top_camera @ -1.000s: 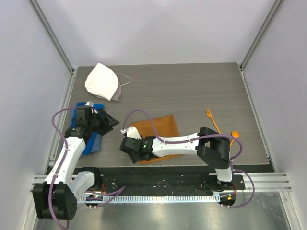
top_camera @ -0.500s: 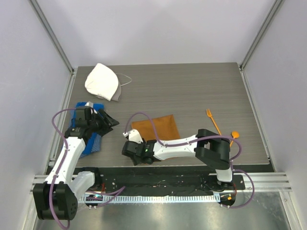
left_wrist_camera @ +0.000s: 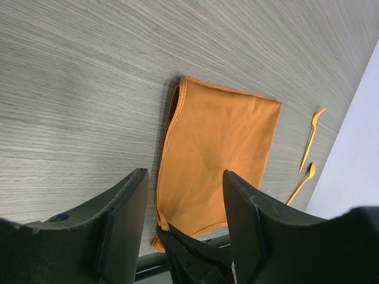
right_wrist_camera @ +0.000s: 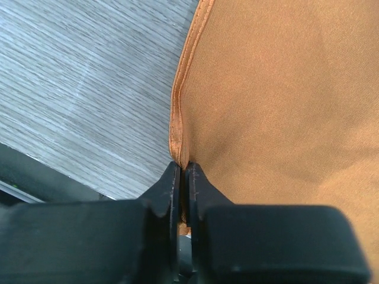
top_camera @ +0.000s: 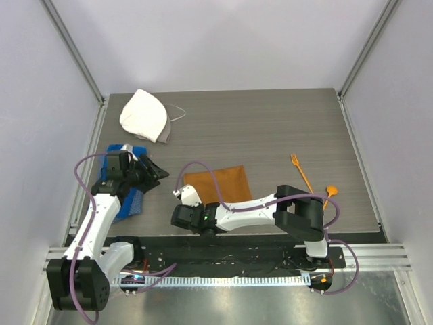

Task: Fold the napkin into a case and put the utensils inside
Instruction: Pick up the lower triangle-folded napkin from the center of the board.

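napkin point(top_camera: 218, 181): flat on the bench point(top_camera: 270, 128), low in the middle of the top view.
right end effector point(right_wrist_camera: 182, 171): fingers were apart a moment ago; now pinched together on the napkin's hem at its lower left corner.
left end effector point(top_camera: 152, 170): fingers apart, holding nothing, at the left.
fork point(top_camera: 300, 172), spoon point(top_camera: 329, 193): lying at the right, apart from the napkin.
meaning: the cloth is caught, so a fold can likely start.
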Robot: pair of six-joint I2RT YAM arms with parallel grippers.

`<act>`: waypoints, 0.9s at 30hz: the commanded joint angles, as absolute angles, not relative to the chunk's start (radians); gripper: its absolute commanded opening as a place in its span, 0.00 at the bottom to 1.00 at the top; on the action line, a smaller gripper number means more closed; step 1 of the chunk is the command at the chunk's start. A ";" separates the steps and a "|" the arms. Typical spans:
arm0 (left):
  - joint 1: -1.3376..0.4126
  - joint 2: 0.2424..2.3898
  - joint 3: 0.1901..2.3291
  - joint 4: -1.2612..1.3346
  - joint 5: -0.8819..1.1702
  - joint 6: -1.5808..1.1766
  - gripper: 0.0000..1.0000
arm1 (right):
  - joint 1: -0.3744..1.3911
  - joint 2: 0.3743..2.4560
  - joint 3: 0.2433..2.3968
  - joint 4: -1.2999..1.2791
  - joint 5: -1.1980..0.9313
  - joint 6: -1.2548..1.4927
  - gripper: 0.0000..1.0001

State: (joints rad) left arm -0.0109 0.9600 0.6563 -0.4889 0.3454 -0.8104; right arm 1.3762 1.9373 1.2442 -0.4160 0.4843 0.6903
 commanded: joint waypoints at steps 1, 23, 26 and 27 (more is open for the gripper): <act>-0.005 0.960 0.627 -0.454 0.415 -0.819 0.58 | 1.361 1.941 1.201 -0.454 0.451 0.677 0.02; -0.210 1.307 0.621 -0.155 0.443 -0.995 0.68 | 1.149 1.479 0.756 0.103 0.032 0.804 0.01; -0.224 1.344 0.627 -0.127 0.433 -1.023 0.68 | 1.123 1.450 0.723 0.130 0.012 0.816 0.01; -0.227 1.350 0.630 -0.127 0.425 -1.025 0.68 | 1.111 1.442 0.713 0.139 0.014 0.821 0.01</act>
State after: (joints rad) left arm -0.2153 1.3254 0.5865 -0.2153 0.4492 -0.9741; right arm 1.1385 1.4975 0.7452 0.0315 0.0566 0.7830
